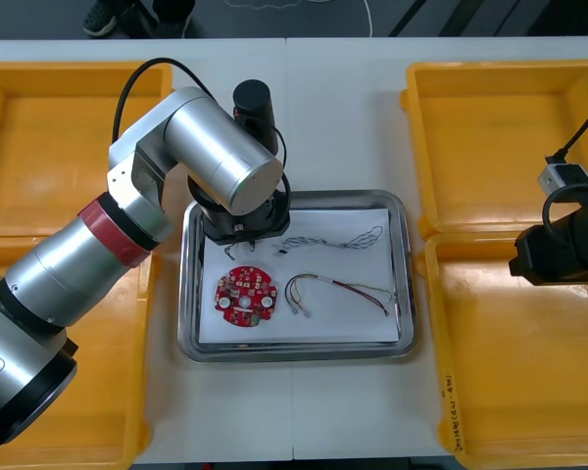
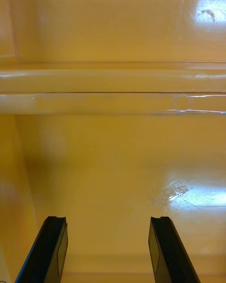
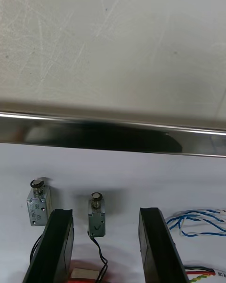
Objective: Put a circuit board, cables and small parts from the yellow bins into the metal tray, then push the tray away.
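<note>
Though the print on the small metal parts is too tiny to read, one lies in the metal tray between the open left gripper's fingers. The right gripper hangs open over a yellow bin.

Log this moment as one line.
left pincer: open, over metal tray; right pincer: open, over yellow bin; tray holds circuit board, cables, small metal parts
</note>
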`<state>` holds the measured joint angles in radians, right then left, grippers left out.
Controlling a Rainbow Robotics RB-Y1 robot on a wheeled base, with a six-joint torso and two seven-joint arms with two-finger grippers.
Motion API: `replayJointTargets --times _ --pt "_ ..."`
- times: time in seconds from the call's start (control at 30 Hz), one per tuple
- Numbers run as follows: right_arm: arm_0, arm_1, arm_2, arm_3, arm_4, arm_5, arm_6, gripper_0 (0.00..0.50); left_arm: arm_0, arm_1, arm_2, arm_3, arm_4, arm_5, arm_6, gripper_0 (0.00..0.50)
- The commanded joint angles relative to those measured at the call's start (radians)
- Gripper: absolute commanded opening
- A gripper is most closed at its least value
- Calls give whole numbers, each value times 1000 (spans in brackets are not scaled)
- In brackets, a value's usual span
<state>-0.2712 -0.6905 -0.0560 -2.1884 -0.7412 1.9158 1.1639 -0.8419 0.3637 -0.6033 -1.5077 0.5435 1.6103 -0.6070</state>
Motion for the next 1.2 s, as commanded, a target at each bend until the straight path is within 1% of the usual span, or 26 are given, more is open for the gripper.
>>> replayJointTargets --times 0.03,0.17,0.3,0.43,0.6,0.83,0.97,1.13,1.2 --pt "12 8 -22 -31 -4 4 11 500 6 -22 4 -66 -19 13 -77 459" --pt "12 8 -22 -31 -4 4 11 500 4 -19 23 -95 -19 45 -77 463" --pt "12 8 -22 -31 -6 4 11 500 6 -11 51 -154 -13 88 -79 467" --pt "14 8 -22 -31 -6 4 11 500 6 9 96 -226 -2 143 -77 468" --pt "14 8 -21 -31 -6 4 8 500 4 41 157 -301 32 191 -79 472" --pt "12 6 -19 -31 -7 4 8 500 4 104 244 -391 92 253 -80 500" --pt "12 8 -19 -31 -9 4 10 500 4 152 287 -422 122 299 -88 500" --pt "12 8 -19 -31 -12 4 8 500 6 208 327 -450 133 310 -96 500" --pt "14 8 -19 -31 -13 4 11 500 6 233 338 -450 148 310 -100 500"
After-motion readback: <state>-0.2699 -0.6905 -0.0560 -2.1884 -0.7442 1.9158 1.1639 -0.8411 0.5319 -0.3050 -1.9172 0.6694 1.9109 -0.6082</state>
